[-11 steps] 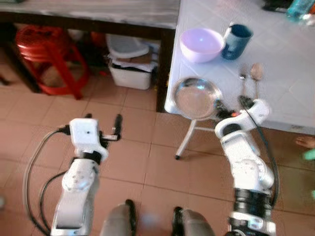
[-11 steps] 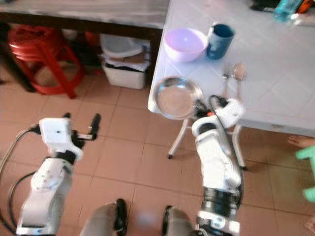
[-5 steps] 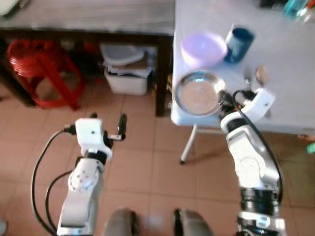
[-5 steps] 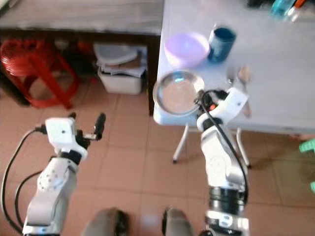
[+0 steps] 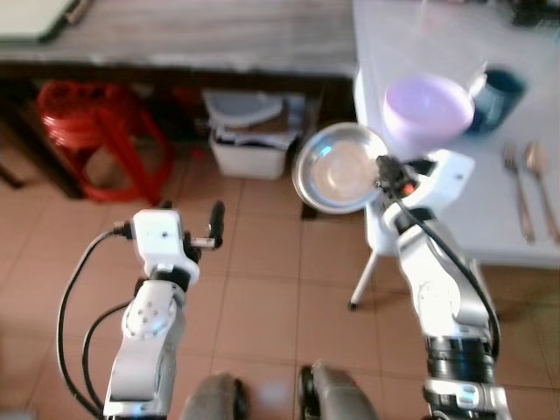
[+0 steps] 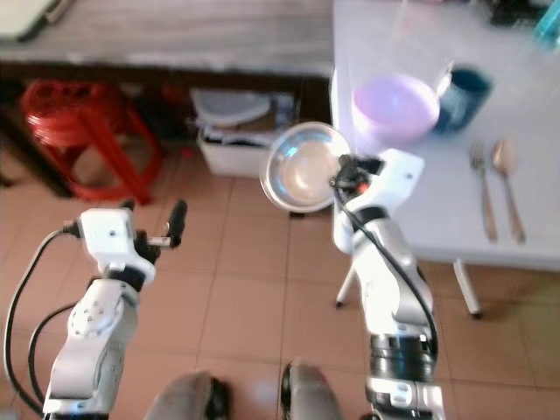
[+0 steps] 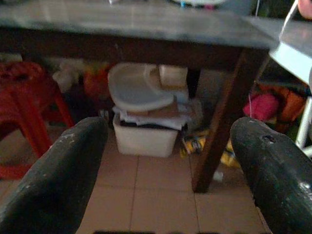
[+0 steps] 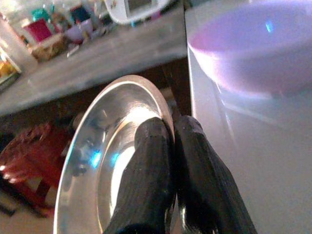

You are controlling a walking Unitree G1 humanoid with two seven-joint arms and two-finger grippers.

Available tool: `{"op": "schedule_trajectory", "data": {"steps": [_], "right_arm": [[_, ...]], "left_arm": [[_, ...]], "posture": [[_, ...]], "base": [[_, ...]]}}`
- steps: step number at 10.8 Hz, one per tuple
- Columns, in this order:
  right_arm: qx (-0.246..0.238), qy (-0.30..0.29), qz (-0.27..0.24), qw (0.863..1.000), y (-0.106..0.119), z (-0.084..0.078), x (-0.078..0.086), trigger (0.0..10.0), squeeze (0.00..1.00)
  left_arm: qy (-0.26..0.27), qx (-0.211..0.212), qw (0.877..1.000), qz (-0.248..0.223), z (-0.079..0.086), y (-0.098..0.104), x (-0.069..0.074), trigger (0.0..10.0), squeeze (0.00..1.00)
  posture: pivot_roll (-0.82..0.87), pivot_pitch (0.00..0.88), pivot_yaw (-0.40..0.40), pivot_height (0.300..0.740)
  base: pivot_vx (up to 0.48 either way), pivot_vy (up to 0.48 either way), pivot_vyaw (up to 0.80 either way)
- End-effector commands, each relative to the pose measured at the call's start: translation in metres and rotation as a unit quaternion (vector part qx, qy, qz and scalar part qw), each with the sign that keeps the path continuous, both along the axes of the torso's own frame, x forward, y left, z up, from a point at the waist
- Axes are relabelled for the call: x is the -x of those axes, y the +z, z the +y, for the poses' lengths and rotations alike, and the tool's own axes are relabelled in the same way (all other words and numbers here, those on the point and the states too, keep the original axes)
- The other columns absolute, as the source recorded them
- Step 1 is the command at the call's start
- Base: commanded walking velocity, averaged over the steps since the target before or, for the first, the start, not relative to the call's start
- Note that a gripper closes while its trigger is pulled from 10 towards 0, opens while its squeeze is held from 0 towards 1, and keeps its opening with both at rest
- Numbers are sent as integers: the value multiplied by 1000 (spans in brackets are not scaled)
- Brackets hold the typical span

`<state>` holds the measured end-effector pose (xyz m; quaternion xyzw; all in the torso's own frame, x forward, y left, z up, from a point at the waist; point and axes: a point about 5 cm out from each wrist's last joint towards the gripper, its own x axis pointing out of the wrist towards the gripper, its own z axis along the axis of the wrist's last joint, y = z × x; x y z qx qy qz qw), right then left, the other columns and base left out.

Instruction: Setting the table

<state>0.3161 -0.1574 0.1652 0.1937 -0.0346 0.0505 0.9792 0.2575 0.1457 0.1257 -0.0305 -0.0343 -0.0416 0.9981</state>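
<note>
A shiny steel plate (image 5: 337,168) hangs in the air just off the white table's (image 5: 455,188) near left corner, tilted toward me. My right gripper (image 5: 381,166) is shut on the steel plate's rim (image 8: 168,114), the two black fingers (image 8: 146,165) pinching it. On the table sit a lilac bowl (image 5: 428,108), a dark blue cup (image 5: 497,88) to its right, and a fork (image 5: 515,188) and spoon (image 5: 542,184) side by side. My left gripper (image 5: 213,229) is held at about table height over the tiled floor, open and holding nothing, its fingers (image 7: 63,175) wide apart.
A long dark table (image 5: 184,39) runs along the back. Under it stand a red plastic stool (image 5: 87,127) and a white bin (image 5: 252,140) with a lid and papers. The white table's metal leg (image 5: 363,276) stands on the terracotta tiles.
The view has swung left. My right gripper has lifted the steel plate off the table corner and carried it left, clear of the tabletop. The left arm has stayed put.
</note>
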Motion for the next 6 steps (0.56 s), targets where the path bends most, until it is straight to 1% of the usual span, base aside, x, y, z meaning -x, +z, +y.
{"op": "schedule_trajectory", "data": {"steps": [1, 5, 6], "right_arm": [[0, 15, -17, 1000, 6, 8, 1, 0, 0], [14, 18, -29, 999, 8, 9, 0, 0, 0], [16, 17, -31, 999, 8, 9, 0, 0, 0]], "left_arm": [[10, -7, 1000, 4, 7, -3, 2, 10000, 0], [11, -11, 1000, -1, 6, -2, 1, 10000, 0], [8, -11, 1000, -2, 5, -1, 0, 10000, 0]], "posture": [[-25, 175, -12, 740], [-27, 172, -12, 740], [-27, 172, -12, 740]], "base": [[319, 360, 0], [321, 358, 0], [405, 259, 0]]}}
